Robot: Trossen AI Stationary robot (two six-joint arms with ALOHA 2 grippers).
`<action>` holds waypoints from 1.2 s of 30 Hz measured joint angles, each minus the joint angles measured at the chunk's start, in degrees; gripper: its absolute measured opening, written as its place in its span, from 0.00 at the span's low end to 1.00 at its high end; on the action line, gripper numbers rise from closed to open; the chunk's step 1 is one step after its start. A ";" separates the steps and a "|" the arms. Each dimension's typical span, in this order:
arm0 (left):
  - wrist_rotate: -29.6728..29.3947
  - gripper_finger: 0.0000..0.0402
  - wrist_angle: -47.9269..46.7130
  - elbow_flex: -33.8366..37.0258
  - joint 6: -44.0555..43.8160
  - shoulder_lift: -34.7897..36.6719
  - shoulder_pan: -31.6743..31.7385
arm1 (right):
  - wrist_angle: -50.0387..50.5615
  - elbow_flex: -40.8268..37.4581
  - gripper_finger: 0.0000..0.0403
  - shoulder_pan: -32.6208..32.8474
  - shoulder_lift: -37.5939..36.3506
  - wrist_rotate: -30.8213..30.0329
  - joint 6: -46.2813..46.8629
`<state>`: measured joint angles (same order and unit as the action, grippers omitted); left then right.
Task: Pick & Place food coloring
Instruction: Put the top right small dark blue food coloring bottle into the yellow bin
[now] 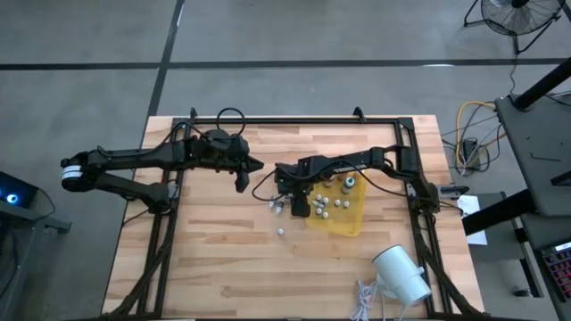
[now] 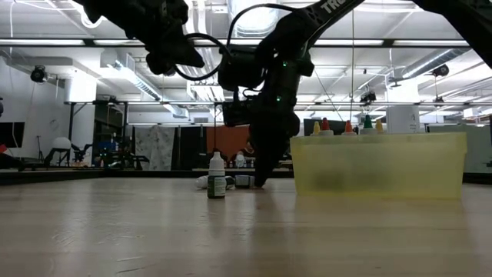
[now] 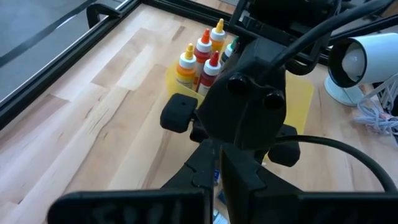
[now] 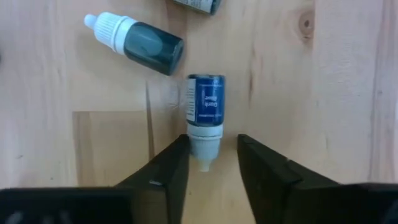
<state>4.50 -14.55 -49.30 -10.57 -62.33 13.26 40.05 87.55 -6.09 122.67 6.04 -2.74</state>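
A small dark-blue food coloring bottle (image 4: 205, 99) lies on its side on the wooden table, its white cap (image 4: 204, 142) toward my right gripper (image 4: 212, 146). That gripper points down, open, one finger on each side of the cap. A dark teal bottle (image 4: 146, 45) lies beside it. One small bottle (image 2: 217, 175) stands upright nearer the front. Bottles with orange and red tops (image 3: 199, 53) stand on the yellow tray (image 1: 350, 221). My left gripper (image 1: 243, 183) hangs shut above the table, left of the right arm.
A big white cylinder (image 1: 401, 275) lies near the front right corner, with a white cable (image 1: 364, 299) beside it. Several tiny whitish vials (image 1: 323, 203) sit on the tray. A black frame (image 1: 294, 120) runs along the table's far, left and right sides.
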 joint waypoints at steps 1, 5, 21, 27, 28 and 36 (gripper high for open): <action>-0.10 0.00 -0.01 0.00 0.00 0.00 0.00 | 0.00 0.00 0.31 0.00 0.02 -0.06 -0.02; -0.47 0.00 -0.02 0.00 0.02 0.00 0.00 | 0.04 0.00 0.19 -0.02 0.04 -0.15 -0.63; -1.01 0.00 -0.04 0.00 0.05 0.00 0.00 | 0.39 0.28 0.06 0.09 -1.09 0.62 -1.77; -1.00 0.00 -0.04 0.00 -0.02 0.00 0.00 | 0.49 0.28 0.06 0.11 -1.21 0.48 -1.77; -1.00 0.00 -0.04 0.00 -0.02 0.00 0.02 | 0.58 0.28 0.06 0.11 -1.33 0.46 -1.77; -0.99 0.00 -0.02 0.00 -0.05 0.00 0.01 | 5.76 0.31 0.07 0.09 -5.71 0.00 -2.01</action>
<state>3.51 -14.57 -49.30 -10.62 -62.33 13.26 45.81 87.85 -6.00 116.96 6.04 -4.75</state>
